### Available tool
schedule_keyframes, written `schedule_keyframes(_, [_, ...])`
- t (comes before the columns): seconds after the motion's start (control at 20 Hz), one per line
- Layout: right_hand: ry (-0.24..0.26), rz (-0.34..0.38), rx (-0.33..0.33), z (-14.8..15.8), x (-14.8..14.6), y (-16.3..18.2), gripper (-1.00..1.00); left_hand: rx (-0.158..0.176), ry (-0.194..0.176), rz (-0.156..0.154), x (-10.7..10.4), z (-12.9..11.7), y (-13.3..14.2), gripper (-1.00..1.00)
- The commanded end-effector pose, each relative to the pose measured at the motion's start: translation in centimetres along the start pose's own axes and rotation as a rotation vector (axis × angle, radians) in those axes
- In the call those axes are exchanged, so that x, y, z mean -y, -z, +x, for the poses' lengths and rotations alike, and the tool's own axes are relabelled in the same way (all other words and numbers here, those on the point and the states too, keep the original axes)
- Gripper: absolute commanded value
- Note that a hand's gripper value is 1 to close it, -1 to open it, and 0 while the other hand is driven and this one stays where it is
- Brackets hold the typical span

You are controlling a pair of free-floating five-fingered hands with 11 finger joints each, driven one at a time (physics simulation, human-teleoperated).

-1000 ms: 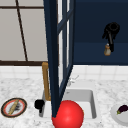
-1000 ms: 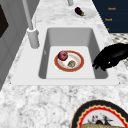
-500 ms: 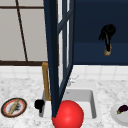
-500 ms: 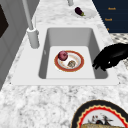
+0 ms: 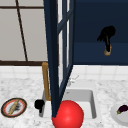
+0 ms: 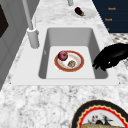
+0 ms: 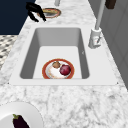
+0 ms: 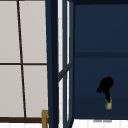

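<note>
Black against the white sink (image 6: 75, 37), my left hand (image 6: 111, 57) hovers at the basin's front edge, fingers curled down and holding nothing. My right hand (image 5: 107, 35) hangs high up, fingers open at a small tan object (image 5: 107, 51). A red onion sits on the plate (image 6: 79, 65) in the sink.

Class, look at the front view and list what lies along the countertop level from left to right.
Patterned plate → left hand → red ball → white plate with an eggplant.
</note>
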Motion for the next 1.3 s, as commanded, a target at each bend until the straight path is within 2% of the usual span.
schedule_keyframes(0.0, [-0.023,0.066,0.029,-1.0,0.4,0.2,-1.00,0.000,0.000,0.000,0.0,0.0,0.0,0.00])
schedule_keyframes(0.1, [-0.007,0.096,0.024,-1.6,0.4,0.1,-1.00,0.000,0.000,0.000,0.0,0.0,0.0,0.00])
schedule_keyframes(0.35, [0.013,0.042,0.075,-4.2,-0.1,0.7,-1.00,0.000,0.000,0.000,0.0,0.0,0.0,0.00])
schedule_keyframes(0.45, [-0.003,0.045,0.099,-4.3,-0.3,1.1,-1.00,0.000,0.000,0.000,0.0,0.0,0.0,0.00])
schedule_keyframes(0.65, [-0.023,0.046,0.073,-4.2,-0.6,2.0,-1.00,0.000,0.000,0.000,0.0,0.0,0.0,0.00])
schedule_keyframes(0.85, [-0.019,0.045,0.069,-4.6,-0.9,2.7,-1.00,0.000,0.000,0.000,0.0,0.0,0.0,0.00])
schedule_keyframes(1.05, [-0.023,0.016,0.086,-5.5,-0.6,2.2,-1.00,0.000,0.000,0.000,0.0,0.0,0.0,0.00])
schedule_keyframes(1.25, [-0.013,0.028,0.099,-6.3,-0.1,1.5,-1.00,0.000,0.000,0.000,0.0,0.0,0.0,0.00])
